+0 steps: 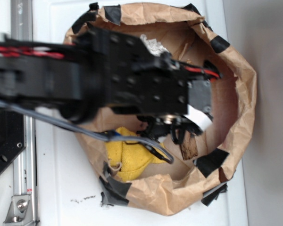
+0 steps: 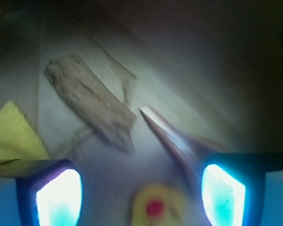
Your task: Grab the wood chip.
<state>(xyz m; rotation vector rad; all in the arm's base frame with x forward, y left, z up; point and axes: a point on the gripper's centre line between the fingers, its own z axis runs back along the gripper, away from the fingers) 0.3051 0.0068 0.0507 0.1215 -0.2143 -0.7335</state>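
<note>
My claw (image 2: 141, 188) is spread wide with nothing between its two glowing pads (image 2: 59, 197), hanging low inside the crumpled brown paper bag (image 1: 245, 99). The rough, flat, dark brown wood chip (image 2: 92, 103) lies on the bag floor ahead and left of my pads, not between them. Beside it sits a yellow cloth (image 2: 12, 134). Closing here would catch only paper, or snag that cloth instead

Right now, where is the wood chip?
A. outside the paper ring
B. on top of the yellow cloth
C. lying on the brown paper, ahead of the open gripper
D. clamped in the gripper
C: the wrist view shows the wood chip lying free on the paper, ahead of the open gripper.
</note>
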